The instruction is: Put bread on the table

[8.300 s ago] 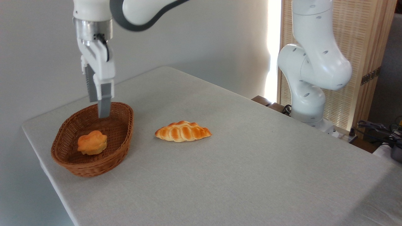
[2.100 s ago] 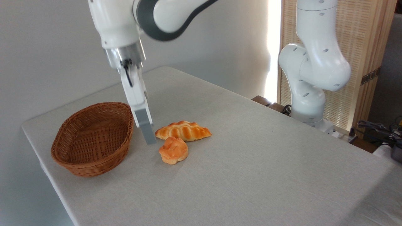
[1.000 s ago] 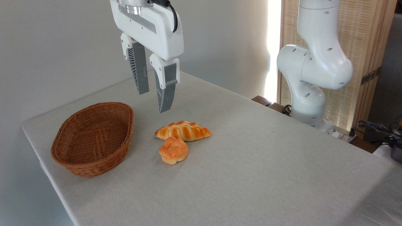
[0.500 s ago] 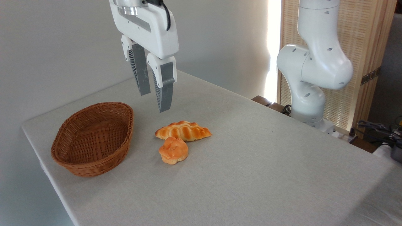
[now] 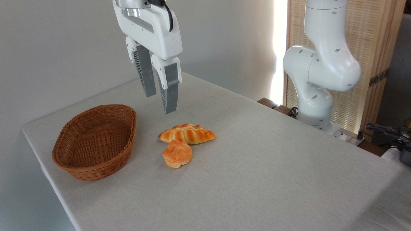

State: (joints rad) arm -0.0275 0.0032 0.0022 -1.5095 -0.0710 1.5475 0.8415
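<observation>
Bread [image 5: 177,153] lies on the worktop [image 5: 257,166], touching the braided loaf [image 5: 187,133]; above them hangs the gripper [image 5: 160,102], fingers [image 5: 169,98] fully spread, holding nothing.

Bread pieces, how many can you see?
2. The small round bread lies on the table, touching the braided loaf behind it. The basket looks empty.

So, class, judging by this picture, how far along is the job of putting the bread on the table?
Done: the bread lies on the table, outside the basket, close beside the braided loaf. In hand: nothing; the pincer hangs above, holding nothing. Left: nothing visible.
</observation>
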